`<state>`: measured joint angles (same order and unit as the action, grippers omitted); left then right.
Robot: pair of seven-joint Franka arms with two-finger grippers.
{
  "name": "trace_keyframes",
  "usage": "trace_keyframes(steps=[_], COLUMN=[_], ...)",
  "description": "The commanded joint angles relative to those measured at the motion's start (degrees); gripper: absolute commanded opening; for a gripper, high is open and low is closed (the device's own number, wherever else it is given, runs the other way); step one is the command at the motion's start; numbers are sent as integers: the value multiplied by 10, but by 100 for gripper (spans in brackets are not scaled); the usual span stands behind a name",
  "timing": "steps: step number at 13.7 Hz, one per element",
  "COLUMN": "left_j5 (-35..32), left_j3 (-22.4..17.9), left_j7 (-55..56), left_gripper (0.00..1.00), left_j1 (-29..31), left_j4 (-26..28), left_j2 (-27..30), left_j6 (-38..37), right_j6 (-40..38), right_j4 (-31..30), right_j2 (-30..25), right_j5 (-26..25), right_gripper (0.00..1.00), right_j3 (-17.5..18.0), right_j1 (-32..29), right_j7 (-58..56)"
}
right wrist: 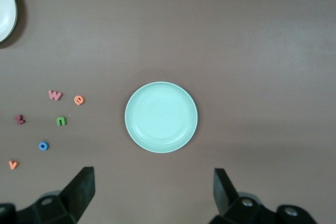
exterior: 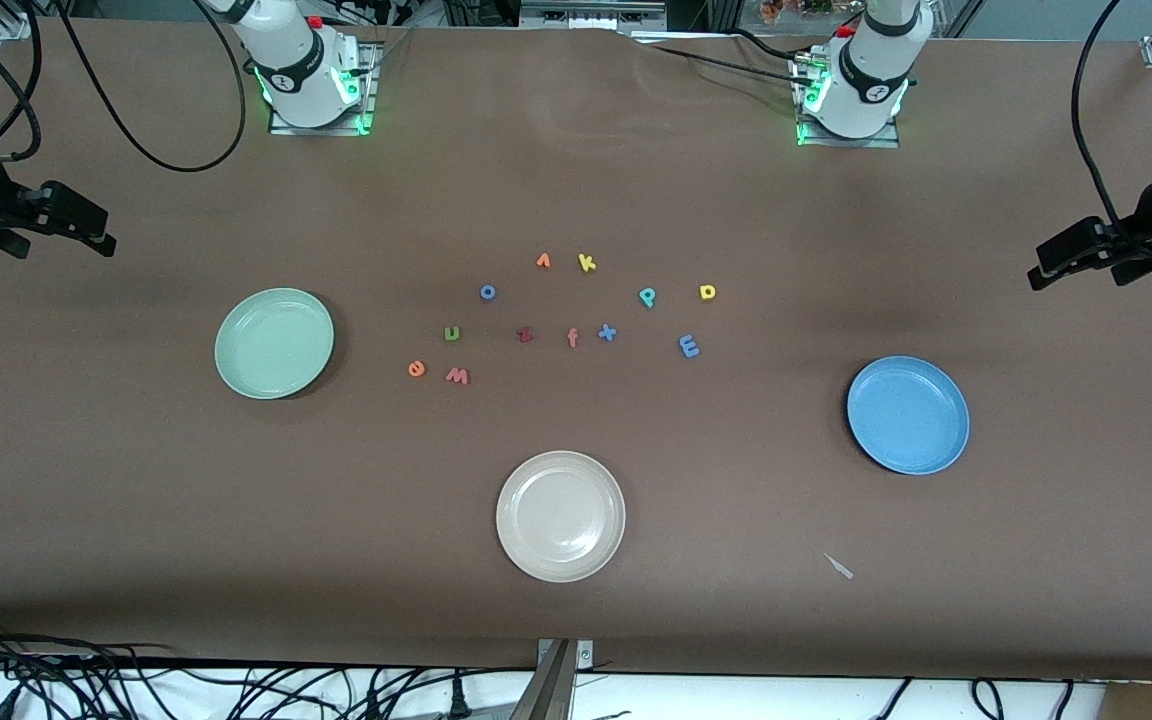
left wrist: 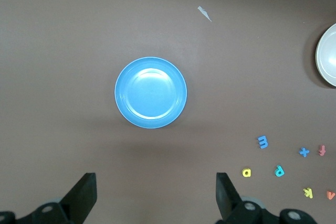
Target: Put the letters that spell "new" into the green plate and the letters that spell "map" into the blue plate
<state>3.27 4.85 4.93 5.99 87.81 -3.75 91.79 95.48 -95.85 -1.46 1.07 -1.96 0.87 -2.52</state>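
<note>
The pale green plate point(exterior: 274, 343) lies toward the right arm's end, the blue plate point(exterior: 908, 414) toward the left arm's end; both hold nothing. Beside the green plate lie the green n point(exterior: 452, 334), orange e point(exterior: 416, 368) and pinkish w point(exterior: 457, 376). Closer to the blue plate lie the blue m point(exterior: 689, 346), yellow a point(exterior: 707, 292) and teal p point(exterior: 647, 296). My left gripper point(left wrist: 156, 182) hangs high and open, looking down on the blue plate point(left wrist: 150, 92). My right gripper point(right wrist: 154, 179) hangs high and open over the green plate point(right wrist: 161, 117).
A beige plate point(exterior: 560, 515) sits nearest the front camera. Other letters lie among the task's own: orange v point(exterior: 543, 261), yellow k point(exterior: 587, 263), blue o point(exterior: 487, 292), dark red z point(exterior: 525, 335), pink f point(exterior: 572, 338), blue x point(exterior: 607, 332). A paper scrap point(exterior: 839, 566) lies by the blue plate.
</note>
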Motion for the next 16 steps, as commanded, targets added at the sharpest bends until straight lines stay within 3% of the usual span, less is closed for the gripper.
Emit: trace_keyframes(steps=[1,16], left_j5=[5,-21], left_j3=[3,8], left_j7=[-15,-14], left_gripper=[100,100], left_j1=[5,-1], left_j4=[-4,-1], left_j2=[-3,-2], left_j6=[-2,-2], right_j6=[0,-1], right_j4=[3,3], right_j2=[-1,-1], right_j5=[-5,-5], right_gripper=[100,100], right_j3=[0,0], right_j1=[0,1], right_j7=[10,9])
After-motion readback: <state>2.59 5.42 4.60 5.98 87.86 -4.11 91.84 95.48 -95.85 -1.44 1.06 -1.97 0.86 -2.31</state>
